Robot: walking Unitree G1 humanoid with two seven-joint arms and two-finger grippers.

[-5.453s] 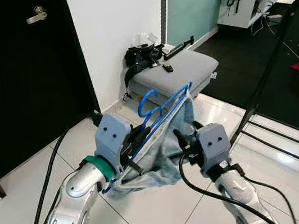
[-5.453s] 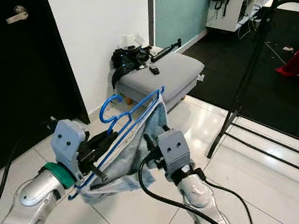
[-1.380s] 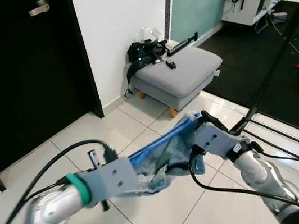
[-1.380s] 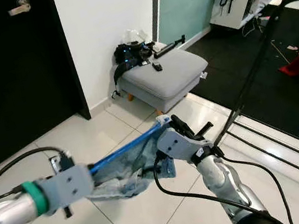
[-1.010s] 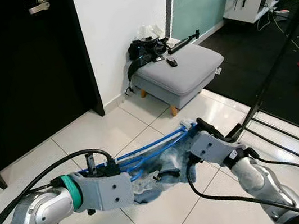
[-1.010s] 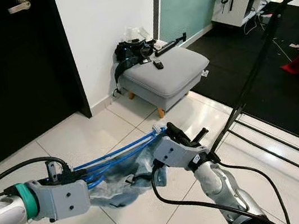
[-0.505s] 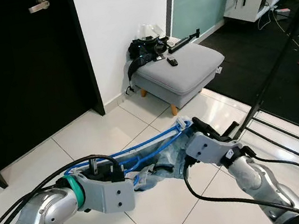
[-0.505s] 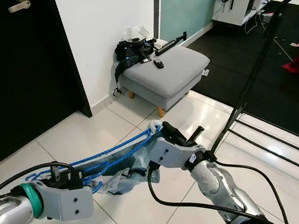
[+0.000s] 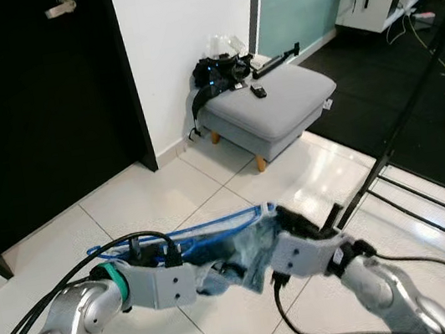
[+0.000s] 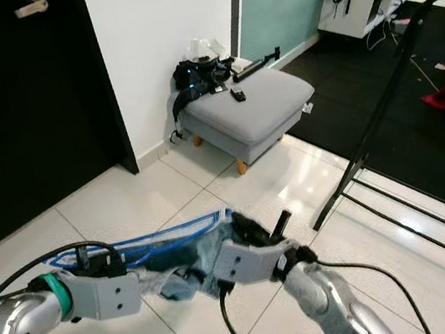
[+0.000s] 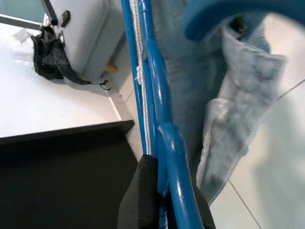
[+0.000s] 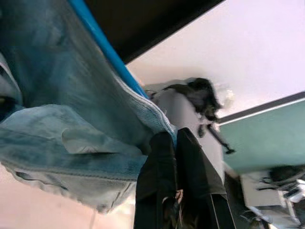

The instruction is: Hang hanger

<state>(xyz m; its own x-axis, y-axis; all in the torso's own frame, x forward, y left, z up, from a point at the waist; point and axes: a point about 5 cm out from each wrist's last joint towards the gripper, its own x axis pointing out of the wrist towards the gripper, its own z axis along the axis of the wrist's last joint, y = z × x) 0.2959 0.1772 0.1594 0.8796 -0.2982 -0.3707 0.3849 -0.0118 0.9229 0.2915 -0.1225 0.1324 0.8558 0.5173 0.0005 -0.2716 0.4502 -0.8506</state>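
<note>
The blue plastic hanger (image 9: 184, 233) lies nearly level, low over the white tiled floor (image 9: 158, 190), stretched between the two arms, with a crumpled piece of pale blue denim clothing (image 9: 248, 250) draped on it and sagging below the bar. No writing or label can be read on either.

The left gripper (image 11: 162, 188) has its two black fingers pinched narrow around the blue bars of the hanger, which run away from it as smooth round tubing with a white strip beside them. The right gripper (image 12: 172, 138) has its black fingers closed tight together at the other end, clamped on the hem of the denim where the blue bar passes; the cloth there looks woven and stitched, folded over on itself. Black cables loop off both silver arms.

Further off, a grey padded footstool on short wooden legs (image 9: 271, 108) stands against the white wall (image 9: 177, 38), with a black strapped bag (image 9: 216, 75) and a small black remote-like object (image 9: 259, 90) on top. A black door with a silver lever handle (image 9: 62, 6) is to the left, and slanted black metal poles (image 10: 389, 98) stand to the right over dark carpet.
</note>
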